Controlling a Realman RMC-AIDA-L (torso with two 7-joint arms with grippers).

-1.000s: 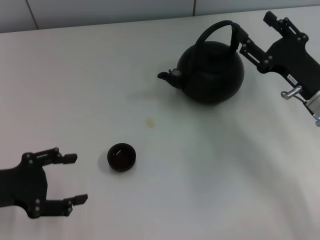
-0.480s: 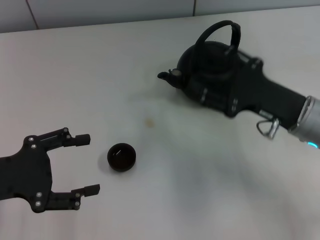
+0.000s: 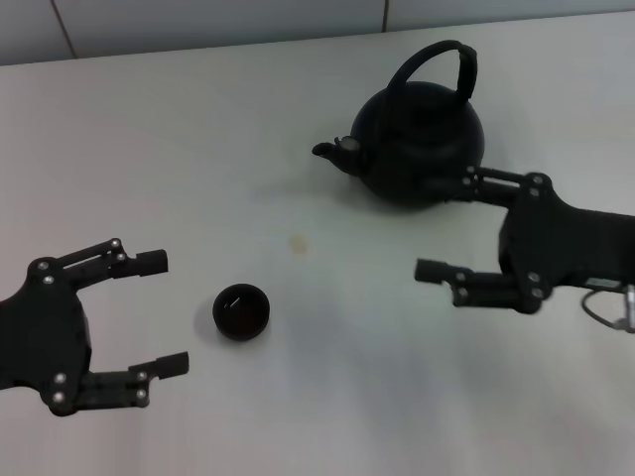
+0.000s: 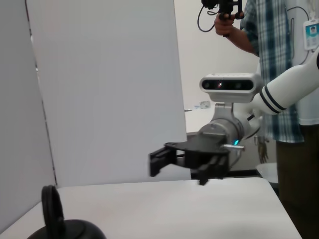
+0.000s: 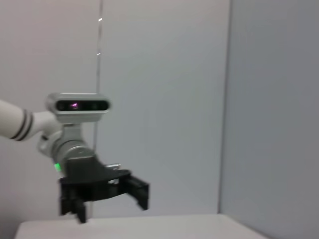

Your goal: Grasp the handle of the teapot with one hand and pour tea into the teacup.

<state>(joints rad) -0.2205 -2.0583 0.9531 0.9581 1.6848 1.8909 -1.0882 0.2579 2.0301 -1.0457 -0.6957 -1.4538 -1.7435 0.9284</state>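
The matte-black teapot [image 3: 422,139] stands at the back right of the table, spout [image 3: 330,152] pointing left and arched handle [image 3: 444,58] upright and free. My right gripper [image 3: 446,226] is open just in front of the pot's right side, holding nothing. One of its fingers [image 3: 486,182] hovers higher than the pot's body. The small dark teacup [image 3: 241,311] sits front left of centre. My left gripper [image 3: 167,312] is open to the left of the cup, apart from it. In the left wrist view the right gripper [image 4: 182,167] hovers beyond the teapot [image 4: 67,230].
A small yellowish stain [image 3: 297,241] marks the white table [image 3: 327,397] between pot and cup. White panels stand behind the table. A person in a plaid shirt [image 4: 271,55] stands beyond the table's right end. The right wrist view shows the left gripper [image 5: 107,199] against a grey wall.
The right gripper has swung from over the teapot to the pot's near right side, high and open. The left gripper has risen. Teapot and cup have not moved.
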